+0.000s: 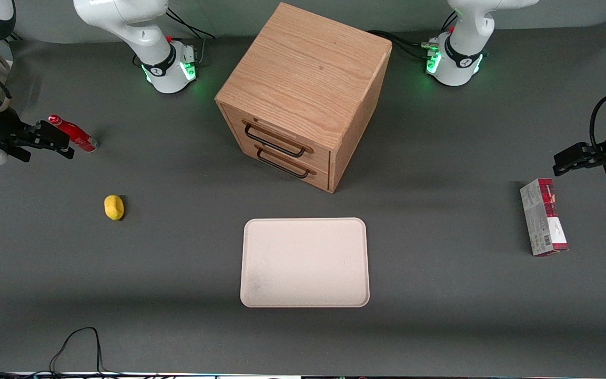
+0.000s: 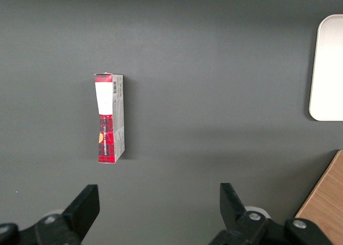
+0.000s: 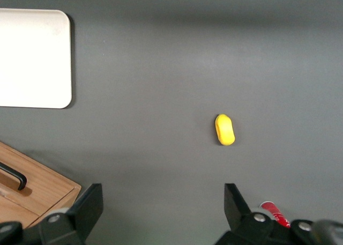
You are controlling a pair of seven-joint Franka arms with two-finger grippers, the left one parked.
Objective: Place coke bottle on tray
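The coke bottle (image 1: 74, 133) is small, slim and red with white lettering. It lies on its side on the dark table at the working arm's end, farther from the front camera than the lemon. A bit of it shows in the right wrist view (image 3: 274, 213). My gripper (image 1: 50, 139) hangs open and empty beside the bottle, above the table; its fingers (image 3: 92, 202) stand wide apart with bare table between them. The beige tray (image 1: 304, 262) lies flat and empty in the middle near the front camera, in front of the drawer cabinet. It also shows in the right wrist view (image 3: 32, 57).
A wooden two-drawer cabinet (image 1: 303, 89) stands mid-table. A yellow lemon (image 1: 114, 207) lies between the bottle and the tray's side. A red-and-white carton (image 1: 543, 217) lies toward the parked arm's end. A black cable (image 1: 77, 342) loops at the table's front edge.
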